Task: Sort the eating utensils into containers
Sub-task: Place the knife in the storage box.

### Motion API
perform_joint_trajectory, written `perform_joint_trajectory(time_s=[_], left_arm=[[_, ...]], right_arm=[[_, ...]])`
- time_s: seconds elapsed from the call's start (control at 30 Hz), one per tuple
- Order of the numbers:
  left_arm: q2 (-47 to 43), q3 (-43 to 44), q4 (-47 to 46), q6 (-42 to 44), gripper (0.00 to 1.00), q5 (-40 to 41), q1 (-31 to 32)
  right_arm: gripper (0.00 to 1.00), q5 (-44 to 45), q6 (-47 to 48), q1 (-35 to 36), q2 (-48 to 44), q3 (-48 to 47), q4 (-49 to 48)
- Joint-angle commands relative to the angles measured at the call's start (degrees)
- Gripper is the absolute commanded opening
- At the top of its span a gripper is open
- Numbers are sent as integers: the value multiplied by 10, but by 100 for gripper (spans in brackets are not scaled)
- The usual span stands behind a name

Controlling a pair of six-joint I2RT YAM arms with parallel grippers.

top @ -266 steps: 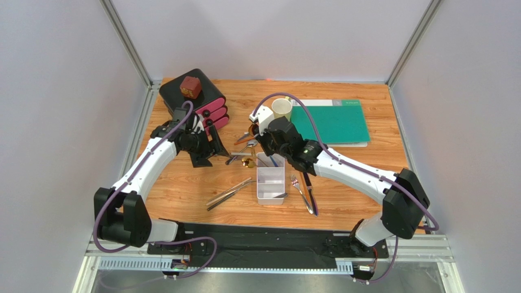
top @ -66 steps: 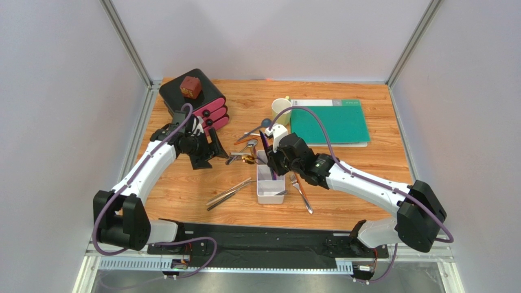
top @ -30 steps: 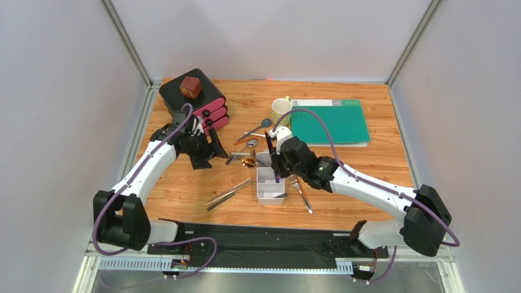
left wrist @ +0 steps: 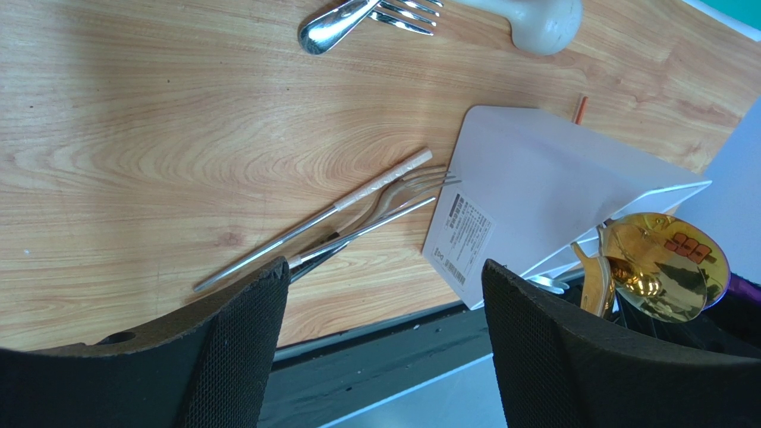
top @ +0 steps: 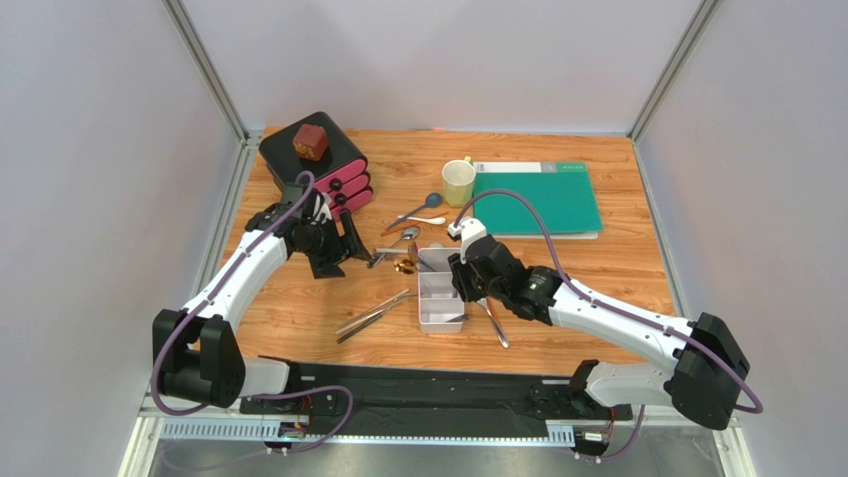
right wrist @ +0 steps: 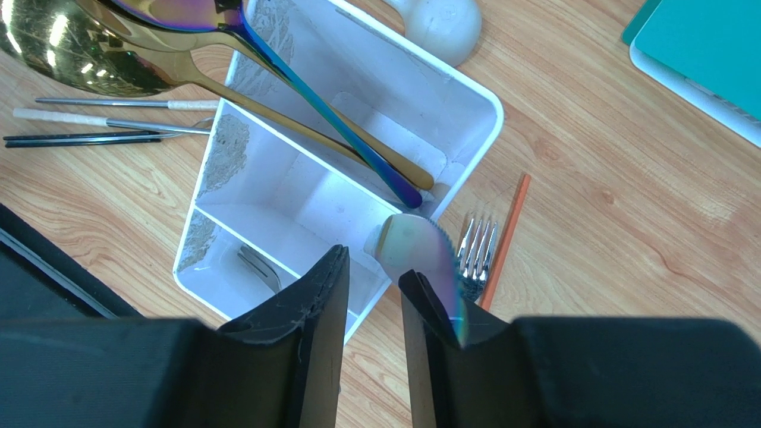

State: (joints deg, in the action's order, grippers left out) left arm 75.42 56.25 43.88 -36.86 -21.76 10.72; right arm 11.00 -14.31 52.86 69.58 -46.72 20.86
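The white divided tray (top: pixel 430 316) (right wrist: pixel 464 98) lies mid-table. A gold spoon (right wrist: pixel 80 49) and an iridescent spoon (right wrist: pixel 321 107) lean out of its far compartment, and a silver fork (right wrist: pixel 255 266) lies in the near one. My right gripper (top: pixel 464 285) (right wrist: pixel 371 267) hangs over the tray's right rim, open by a narrow gap with nothing gripped in it. An iridescent knife blade (right wrist: pixel 427 260) rests against one finger. Left of the tray, my left gripper (top: pixel 336 245) (left wrist: pixel 384 285) stands wide open and empty above the wood.
Loose utensils lie around the tray: a silver pair (top: pixel 373 315) (left wrist: pixel 357 214) to its left, a fork (top: pixel 492 320) and an orange stick (right wrist: pixel 505 236) to its right, and blue (top: pixel 426 205) and white (top: pixel 431 221) spoons behind. Further back are a cup (top: pixel 458 181), a green book (top: pixel 537 197) and a black box with pink drawers (top: pixel 320 164).
My right gripper has come nearer and lower along the tray, and its jaws have parted off the purple knife. The left arm has stayed put.
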Motion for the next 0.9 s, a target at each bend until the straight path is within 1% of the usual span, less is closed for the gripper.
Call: perform_joint_trajectory(time_s=[0.0,0.2,0.63,0.8,0.87], left_arm=[[-10,1,-6,9,84,1,-3],[-6,2,-7,11,84,0,-3],[-2,-2,-12,11,84,-1,-3],[0,-3,-13,11,84,-2,-3],[-1,-3,-13,12,84,-3,-3]], right_arm=[[33,11,-2,0,-11,-9,1],[33,17,7,0,-7,-49,24],[39,44,34,0,-35,-164,74],[40,71,36,-8,-44,-202,77],[41,117,33,-13,-52,-214,85]])
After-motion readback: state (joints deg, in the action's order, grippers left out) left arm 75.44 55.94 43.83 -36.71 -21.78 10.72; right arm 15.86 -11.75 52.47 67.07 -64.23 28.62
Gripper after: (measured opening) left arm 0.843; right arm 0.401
